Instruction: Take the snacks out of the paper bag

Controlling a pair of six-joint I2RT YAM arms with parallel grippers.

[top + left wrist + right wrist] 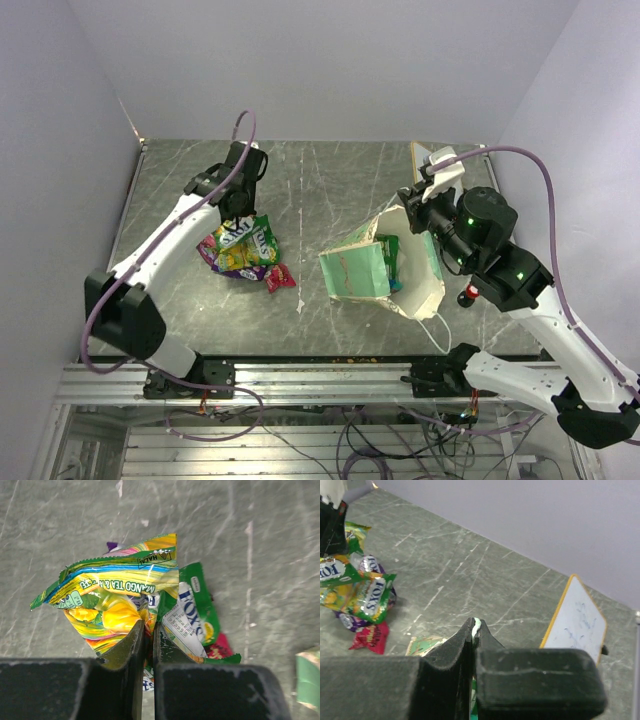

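Looks like it's mostly done but not finished. There's a pile of snacks (240,248) out on the table on the left side, well apart from the paper bag (355,272). I can make out a mango tea packet (115,595), a green Fox's packet (192,612) and a small red wrapper (281,277) at the pile's edge.

The left gripper (238,212) sits right over that pile. Its fingers are squeezed nearly together with a sliver of wrapper showing in the slit, so I'd say it's pinching one of the snacks, though I can't tell which.

The bag is upright mid-table, mouth facing up. The right gripper (412,203) is clamped on a handle of the bag, holding it open.

From the top view there's at least one green packet (390,262) inside against the cream lining. Anything deeper in is hidden, so that one, and maybe more, is left to pull out. A whiteboard (577,620) lies beyond the bag.
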